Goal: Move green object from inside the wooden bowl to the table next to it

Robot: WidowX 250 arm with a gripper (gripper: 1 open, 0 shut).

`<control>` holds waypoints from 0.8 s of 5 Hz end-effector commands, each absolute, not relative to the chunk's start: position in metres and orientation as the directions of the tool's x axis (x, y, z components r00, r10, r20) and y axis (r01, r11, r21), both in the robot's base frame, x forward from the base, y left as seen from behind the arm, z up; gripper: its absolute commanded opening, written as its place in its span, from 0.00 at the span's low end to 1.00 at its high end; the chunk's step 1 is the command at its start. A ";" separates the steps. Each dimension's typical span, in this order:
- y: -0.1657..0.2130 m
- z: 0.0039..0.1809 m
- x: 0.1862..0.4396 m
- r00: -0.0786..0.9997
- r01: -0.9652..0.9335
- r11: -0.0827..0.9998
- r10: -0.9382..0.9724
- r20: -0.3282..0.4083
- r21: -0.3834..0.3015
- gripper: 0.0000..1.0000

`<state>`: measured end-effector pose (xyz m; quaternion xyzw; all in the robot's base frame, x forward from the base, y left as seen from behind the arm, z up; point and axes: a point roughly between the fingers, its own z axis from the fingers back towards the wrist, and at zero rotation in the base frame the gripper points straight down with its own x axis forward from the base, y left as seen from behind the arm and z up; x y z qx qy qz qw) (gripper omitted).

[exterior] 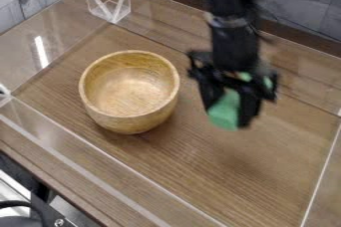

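My gripper (pixel 232 107) is shut on the green object (pixel 228 109), a bright green block held upright between the black fingers. It hangs just above the brown table (pixel 173 161), to the right of the wooden bowl (pixel 130 92). The bowl stands at centre left with nothing inside it. A clear gap of tabletop separates the bowl's rim from the block. The arm comes down from the top of the view and hides the block's upper end.
Low clear acrylic walls (pixel 114 183) border the table on all sides. A small clear stand (pixel 107 2) sits at the back left corner. Open tabletop lies right of the bowl and towards the front.
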<state>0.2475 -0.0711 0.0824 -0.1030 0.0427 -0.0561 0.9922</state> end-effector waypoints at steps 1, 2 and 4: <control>-0.080 0.073 0.255 0.982 0.181 0.969 -0.187 -0.020 -0.168 0.00; -0.056 0.069 0.263 0.972 0.228 0.962 -0.234 -0.025 -0.152 0.00; -0.041 0.073 0.271 0.959 0.277 0.948 -0.283 -0.014 -0.156 0.00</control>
